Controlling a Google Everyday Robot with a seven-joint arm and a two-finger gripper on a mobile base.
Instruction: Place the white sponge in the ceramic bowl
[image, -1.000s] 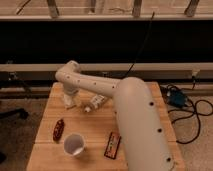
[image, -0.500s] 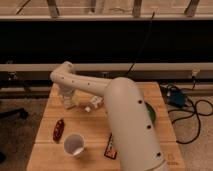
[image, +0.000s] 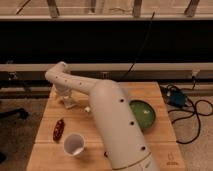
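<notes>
The round green ceramic bowl (image: 144, 114) sits at the right of the frame, half hidden by the robot's white arm (image: 117, 130); its visible inside shows only glaze. A white cup (image: 75, 145) stands lower left, near a reddish-brown packet (image: 59, 129). The gripper (image: 67, 99) is low over the upper-left part of the wooden table (image: 165, 145); whether it grips anything, I cannot tell. A pale shape beneath it may be the white sponge (image: 70, 104). Black cables (image: 197, 112) trail across the floor on the right.

1. The gripper (image: 68, 100) is low over the back left part of the table (image: 160, 146).
2. The ceramic bowl (image: 144, 114) sits on the right side, partly hidden behind the arm (image: 117, 125).
3. The cup (image: 74, 144) stands at the front left, and a small packet (image: 58, 129) lies just behind it, to its left.
</notes>
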